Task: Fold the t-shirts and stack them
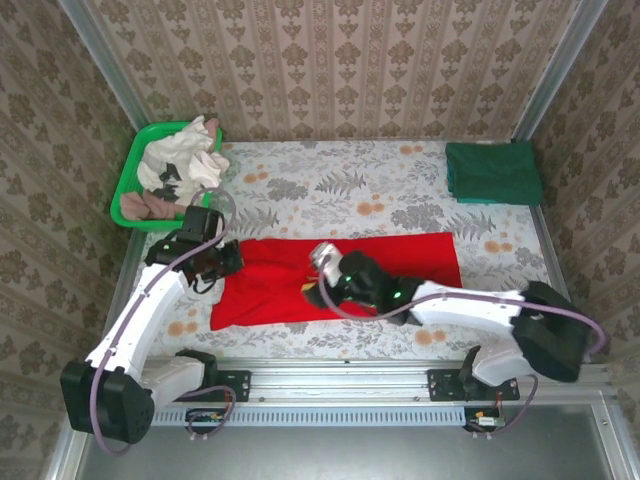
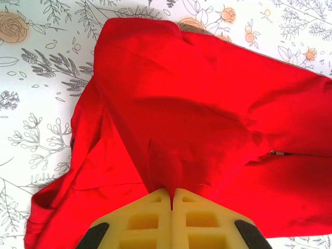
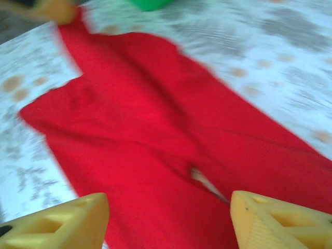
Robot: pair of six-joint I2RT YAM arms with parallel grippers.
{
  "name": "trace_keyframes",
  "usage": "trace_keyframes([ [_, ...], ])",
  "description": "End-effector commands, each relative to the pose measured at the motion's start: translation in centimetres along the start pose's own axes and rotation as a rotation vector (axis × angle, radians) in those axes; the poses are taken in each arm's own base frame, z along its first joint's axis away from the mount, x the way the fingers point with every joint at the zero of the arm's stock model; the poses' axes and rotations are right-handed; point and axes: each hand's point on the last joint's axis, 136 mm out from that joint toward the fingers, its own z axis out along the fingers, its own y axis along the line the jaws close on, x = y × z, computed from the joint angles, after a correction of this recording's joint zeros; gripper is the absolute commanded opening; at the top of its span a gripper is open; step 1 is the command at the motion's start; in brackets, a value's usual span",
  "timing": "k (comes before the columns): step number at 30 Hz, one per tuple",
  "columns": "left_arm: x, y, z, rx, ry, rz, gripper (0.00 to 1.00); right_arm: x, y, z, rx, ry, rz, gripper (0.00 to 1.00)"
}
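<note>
The red t-shirt [image 1: 400,258] lies as a long folded band across the middle of the flowered table, its picture and lettering hidden. My left gripper [image 1: 222,258] is at the shirt's left end, and in the left wrist view its yellow fingers [image 2: 150,212] are pressed together on a pinch of red cloth [image 2: 171,176]. My right gripper [image 1: 318,288] hovers over the shirt's middle, open, with the red shirt [image 3: 155,135] spread below its two separated fingertips [image 3: 67,220]. The dark green t-shirt [image 1: 492,172] sits folded at the back right corner.
A green basket [image 1: 136,170] holding several pale garments stands at the back left. The table's cloth [image 1: 330,185] is white with floral print. Metal frame rails run along the near edge [image 1: 340,372] and patterned walls close the sides.
</note>
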Motion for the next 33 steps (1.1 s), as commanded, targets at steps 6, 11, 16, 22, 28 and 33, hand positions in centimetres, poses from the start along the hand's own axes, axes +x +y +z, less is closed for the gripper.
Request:
trace_keyframes([
  [6,-1.7,0.0,0.5,0.03,-0.019,-0.021,0.0,-0.5,3.2,8.9,0.013,0.003,-0.225,0.6],
  [11,-1.8,0.5,1.2,0.029,-0.008,-0.024,0.0,0.7,1.2,11.6,0.078,0.049,-0.242,0.56],
  [16,-1.9,0.8,1.9,0.027,0.013,-0.026,0.0,2.0,0.8,13.8,0.067,0.109,-0.285,0.6],
  [22,-2.2,1.1,2.3,0.028,0.016,-0.037,0.0,3.5,-0.7,15.5,0.078,0.182,-0.268,0.63],
  [28,-2.2,1.4,2.6,0.027,0.024,-0.044,0.0,3.9,-1.3,15.8,0.077,0.213,-0.277,0.46],
  [33,-2.4,1.5,2.6,0.025,0.027,-0.045,0.0,2.9,-1.3,15.0,0.076,0.201,-0.289,0.25],
])
